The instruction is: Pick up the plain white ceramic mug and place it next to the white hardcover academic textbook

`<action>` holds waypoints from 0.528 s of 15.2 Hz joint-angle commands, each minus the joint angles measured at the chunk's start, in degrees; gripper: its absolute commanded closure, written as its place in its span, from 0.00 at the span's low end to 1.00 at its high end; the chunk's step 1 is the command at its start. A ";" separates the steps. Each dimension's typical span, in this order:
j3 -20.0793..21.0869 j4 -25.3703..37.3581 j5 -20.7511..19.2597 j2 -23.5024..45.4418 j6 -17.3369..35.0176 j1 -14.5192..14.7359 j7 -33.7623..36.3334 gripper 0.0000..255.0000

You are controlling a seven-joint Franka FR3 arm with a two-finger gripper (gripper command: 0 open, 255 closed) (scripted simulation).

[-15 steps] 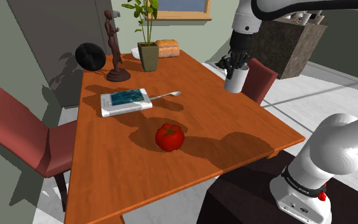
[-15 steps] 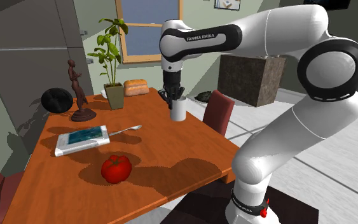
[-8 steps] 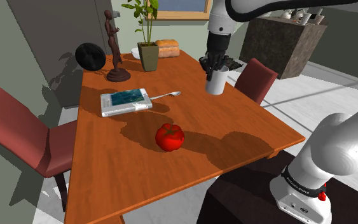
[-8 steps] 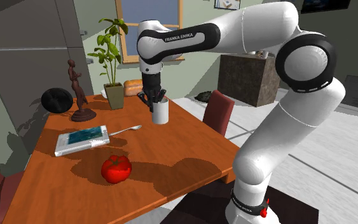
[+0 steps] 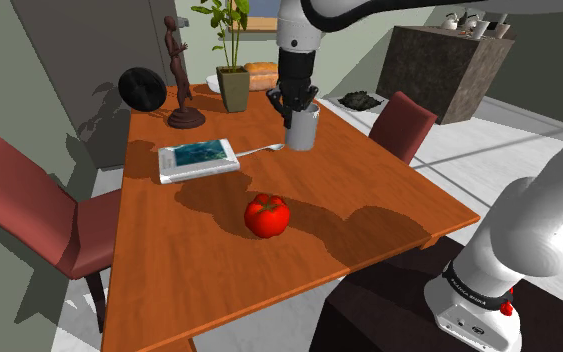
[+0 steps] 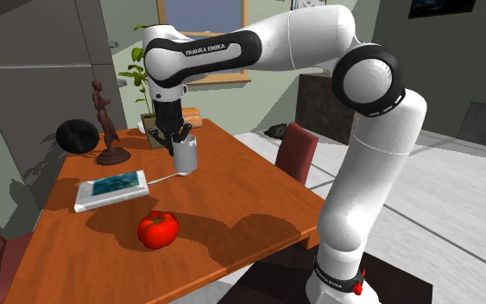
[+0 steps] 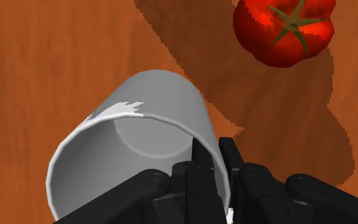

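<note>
**Figure.** The end effector (image 5: pixel 299 103) points downward from the white arm. Its two black fingers (image 7: pixel 199 162) are clamped on the rim of the white mug (image 5: pixel 302 130), one finger inside the wall and one outside.

In the wrist view the end effector (image 7: pixel 213 151) grips the mug (image 7: pixel 139 137) at the right side of its rim. The mug's open mouth faces the camera and the flat inner base is visible. The mug hangs from the fingers and appears clear of the wooden desk (image 5: pixel 369 190).

In the shoulder view:
- A spoon (image 5: pixel 259 150) lies just beside the mug at 8 o'clock.
- The white book (image 5: pixel 199 158), with a blue-green cover picture, lies flat at 8 to 9 o'clock of the mug, beyond the spoon and near but apart.
- A red tomato (image 5: pixel 267 215) rests at 6 to 7 o'clock of the mug, well apart.
- A potted plant (image 5: pixel 231 60), a loaf of bread (image 5: pixel 262 75), a dark figurine (image 5: pixel 182 80) and a black round object (image 5: pixel 141 88) stand between 10 and 12 o'clock.
- Red chairs stand at 8 o'clock (image 5: pixel 19 210) and 3 o'clock (image 5: pixel 401 125) of the desk.

In the second exterior view the end effector (image 6: pixel 180 134) carries the mug (image 6: pixel 186 155) at 2 o'clock of the book (image 6: pixel 111 190). The tomato (image 6: pixel 158 229) lies at 6 to 7 o'clock of the mug on the desk (image 6: pixel 232 207).

In the wrist view the tomato (image 7: pixel 284 28) lies on the desk (image 7: pixel 44 63) beyond the mug.
</note>
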 commanded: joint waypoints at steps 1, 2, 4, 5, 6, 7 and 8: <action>1.41 4.75 -1.15 4.51 -0.40 0.70 2.50 1.00; 2.05 7.10 -1.78 6.58 -0.78 1.17 3.72 1.00; 3.21 12.13 -3.22 10.90 -1.77 2.28 6.16 1.00; 3.73 14.84 -4.02 13.16 -2.39 2.92 7.35 1.00; 4.20 17.69 -4.88 15.48 -3.09 3.65 8.51 1.00; 4.62 20.83 -5.81 17.97 -3.94 4.49 9.69 1.00; 4.52 19.90 -5.76 17.85 -3.12 4.51 9.68 1.00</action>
